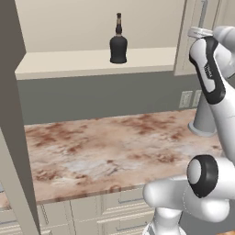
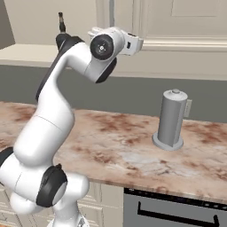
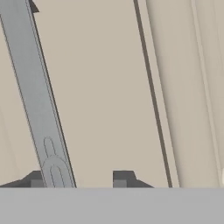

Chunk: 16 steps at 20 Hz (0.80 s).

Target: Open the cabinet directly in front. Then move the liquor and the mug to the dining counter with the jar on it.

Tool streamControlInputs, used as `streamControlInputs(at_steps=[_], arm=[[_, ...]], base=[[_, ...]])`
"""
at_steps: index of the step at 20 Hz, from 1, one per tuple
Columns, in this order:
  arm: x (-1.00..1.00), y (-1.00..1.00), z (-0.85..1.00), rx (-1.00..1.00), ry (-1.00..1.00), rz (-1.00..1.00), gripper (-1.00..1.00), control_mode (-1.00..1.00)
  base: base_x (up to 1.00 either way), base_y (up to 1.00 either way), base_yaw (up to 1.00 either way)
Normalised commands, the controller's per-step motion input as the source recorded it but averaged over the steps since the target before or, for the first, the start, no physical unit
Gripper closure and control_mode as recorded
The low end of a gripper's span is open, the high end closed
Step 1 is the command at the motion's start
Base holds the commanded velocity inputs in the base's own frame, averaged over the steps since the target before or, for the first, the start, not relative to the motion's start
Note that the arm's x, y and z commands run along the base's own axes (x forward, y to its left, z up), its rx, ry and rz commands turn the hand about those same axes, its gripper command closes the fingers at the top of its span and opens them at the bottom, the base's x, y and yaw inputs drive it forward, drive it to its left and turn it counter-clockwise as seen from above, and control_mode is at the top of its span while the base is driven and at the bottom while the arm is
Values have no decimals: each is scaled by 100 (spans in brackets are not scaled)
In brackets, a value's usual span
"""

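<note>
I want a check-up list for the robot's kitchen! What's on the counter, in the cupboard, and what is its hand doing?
Surface: marble counter, brown-and-white, over cream drawers.
Job's things: liquor bottle upright on the open cabinet shelf; left cabinet door swung open; right cabinet door closed, close to the hand.
Clutter: grey canister standing on the counter.
Gripper: gripper open, holding nothing, one fingertip beside the door's grey bar handle.
Cables: nothing seen.
Surroundings: grey wall with outlet; dark oven handle below the counter.
</note>
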Motion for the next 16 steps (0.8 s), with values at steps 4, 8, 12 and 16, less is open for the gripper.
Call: streamControlInputs(at_steps=[4,8,12,16], arm=[[-48,-100,14,11,-9,-3,100,-100],[-47,-100,17,11,-11,-2,100,-100],[-59,-93,-21,3,-27,1,100,-100],[-100,-62,-100,-7,-28,10,-100,-100]], base=[[0,0,0],[0,0,0],[0,0,0],[0,0,0]])
